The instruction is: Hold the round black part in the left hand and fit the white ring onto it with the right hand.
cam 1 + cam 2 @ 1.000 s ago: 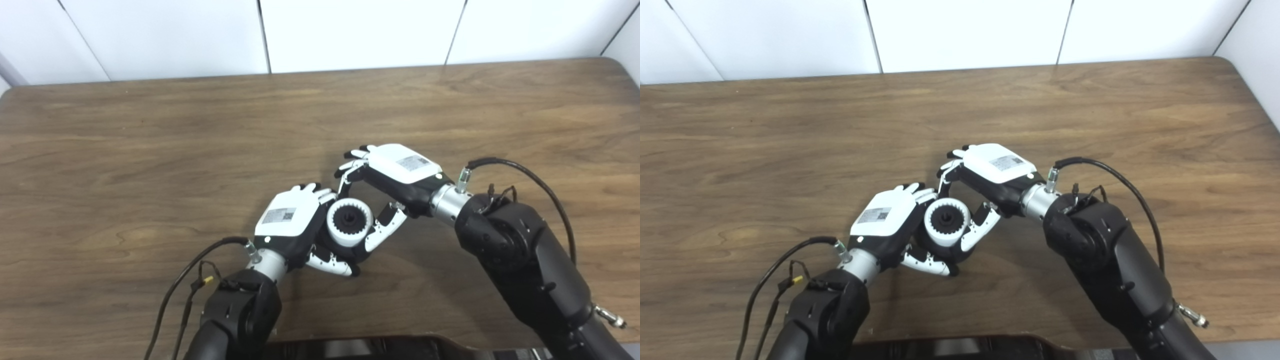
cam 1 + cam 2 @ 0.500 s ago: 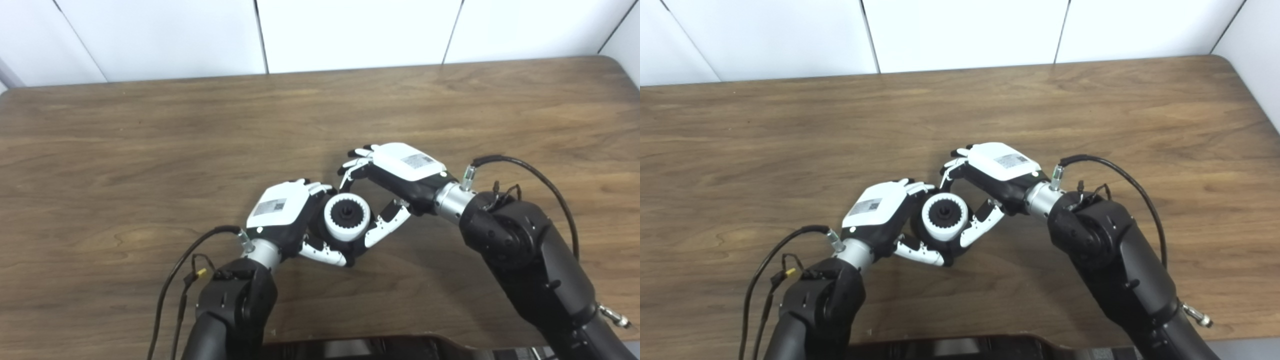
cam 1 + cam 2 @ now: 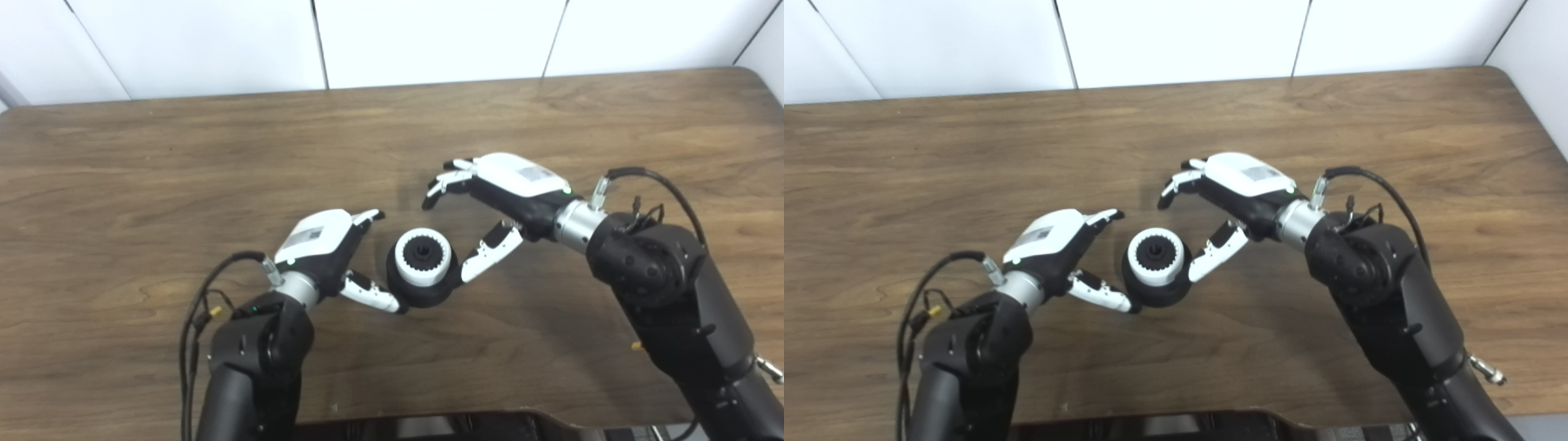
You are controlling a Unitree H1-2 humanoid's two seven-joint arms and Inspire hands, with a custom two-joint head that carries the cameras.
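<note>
The round black part stands on the table with the white ring seated on top of it; the ring's toothed inner edge and the black hub show in its middle. It also shows in the right eye view. My left hand is open just left of the part, its thumb tip close to the part's lower left side. My right hand is open up and to the right of the part, fingers spread, thumb pointing toward it, holding nothing.
The brown wooden table runs wide on all sides. White wall panels stand behind its far edge. A dark edge of the robot's body shows at the bottom.
Both hands have let go and drawn away: the left hand moved left, the right hand up and right. The black part with the ring now stands alone on the table.
</note>
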